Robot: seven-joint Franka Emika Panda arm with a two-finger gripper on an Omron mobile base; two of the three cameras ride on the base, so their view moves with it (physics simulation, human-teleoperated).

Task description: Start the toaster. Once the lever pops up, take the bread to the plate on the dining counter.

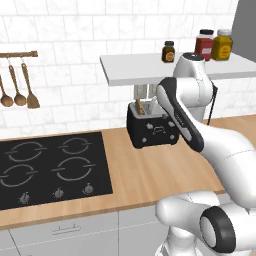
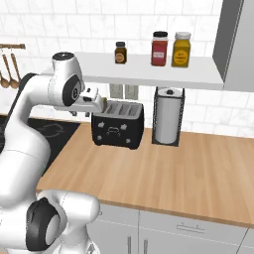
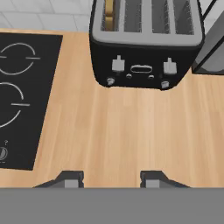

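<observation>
Though boxy, toaster (image 3: 146,43) looks glossy.

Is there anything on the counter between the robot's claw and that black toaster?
No. In the hand view, bare wooden counter runs from the gripper to the toaster.

A black glass hob (image 1: 50,170) with four ring burners is set into the left end of the light wooden surface (image 2: 168,173). Two wooden spoons (image 1: 19,90) and a wooden spatula hang from a rail on the white tiled wall. A wire-framed paper towel stand (image 2: 167,121) stands at the surface's back edge. Three spice jars (image 2: 159,48) stand on the white shelf (image 2: 149,72).
</observation>
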